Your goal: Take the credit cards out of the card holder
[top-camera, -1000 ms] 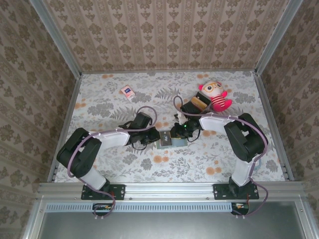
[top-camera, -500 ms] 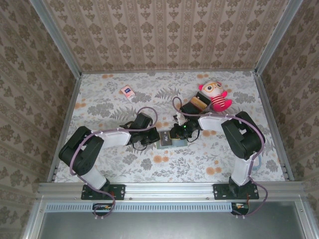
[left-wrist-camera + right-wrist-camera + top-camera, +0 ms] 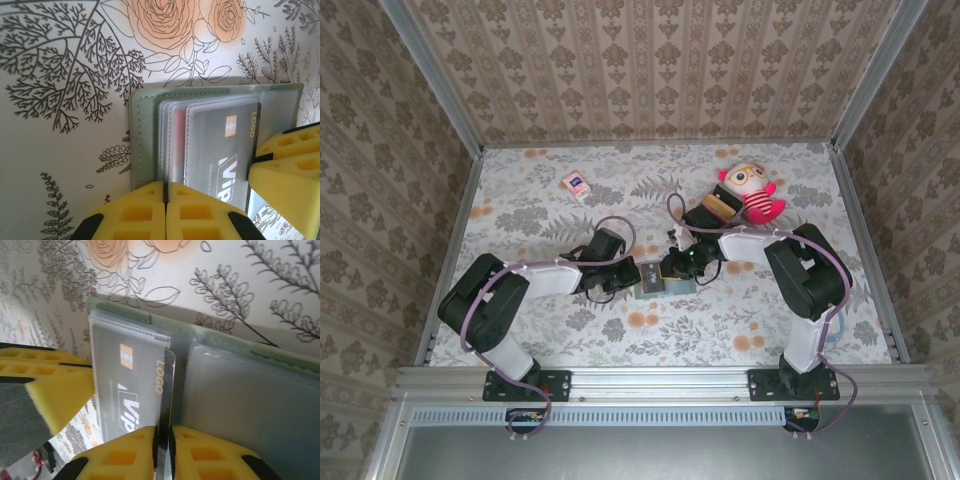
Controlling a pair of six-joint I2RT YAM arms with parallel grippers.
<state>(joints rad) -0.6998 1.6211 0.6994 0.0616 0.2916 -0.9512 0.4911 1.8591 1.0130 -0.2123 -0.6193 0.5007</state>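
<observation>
The grey-green card holder [image 3: 655, 283] lies open on the flowered table, its clear sleeves fanned out [image 3: 145, 140]. A dark grey credit card [image 3: 220, 150] with a chip and "VIP" lettering sticks partway out of a sleeve. A pinkish-red card [image 3: 177, 132] shows dimly behind other sleeves. My left gripper [image 3: 165, 186] is shut on the near edge of the holder's sleeves. My right gripper [image 3: 163, 432] is closing on the edge of the grey card [image 3: 130, 385], beside the holder's other panel [image 3: 250, 400]. In the top view both grippers [image 3: 625, 278] [image 3: 678, 270] meet over the holder.
A plush doll [image 3: 752, 192] and a stack of red, tan and black blocks [image 3: 717, 208] sit behind the right arm. At the back left lies a small pink-and-white packet [image 3: 576, 184]. Patterned walls enclose the table on three sides.
Both arms' elbows have shifted slightly. The grippers and the holder stay where they were.
</observation>
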